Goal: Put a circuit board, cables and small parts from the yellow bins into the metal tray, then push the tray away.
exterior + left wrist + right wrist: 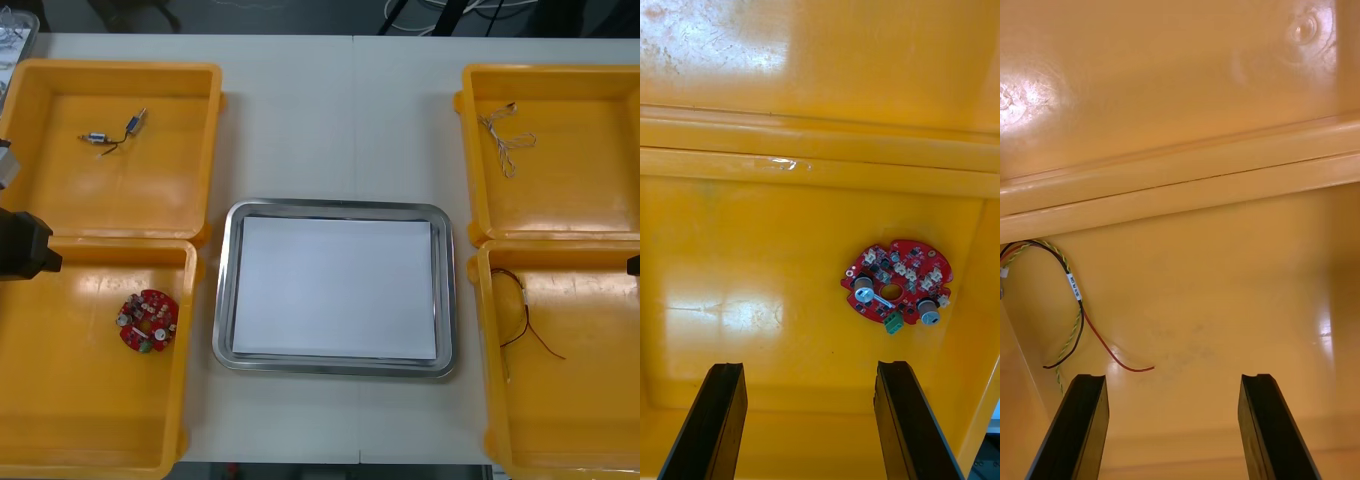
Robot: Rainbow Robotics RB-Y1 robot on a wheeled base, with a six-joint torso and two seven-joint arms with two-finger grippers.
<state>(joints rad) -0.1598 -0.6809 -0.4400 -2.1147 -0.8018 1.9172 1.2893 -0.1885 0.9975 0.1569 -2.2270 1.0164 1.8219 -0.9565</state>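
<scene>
1. The round red circuit board [148,321], dotted with small grey and green components, is lying flat in the near yellow bin [60,400] left of the metal tray [222,300].
2. The left pincer [809,367] is hovering over that bin, fingers standing wide apart and gripping nothing.
3. The right pincer [1172,379] is hanging spread open and empty over the near bin right of the tray, where a red and yellow cable [1075,300] is lying.
4. The tray, white inside, is sitting on the surface [330,120].
</scene>
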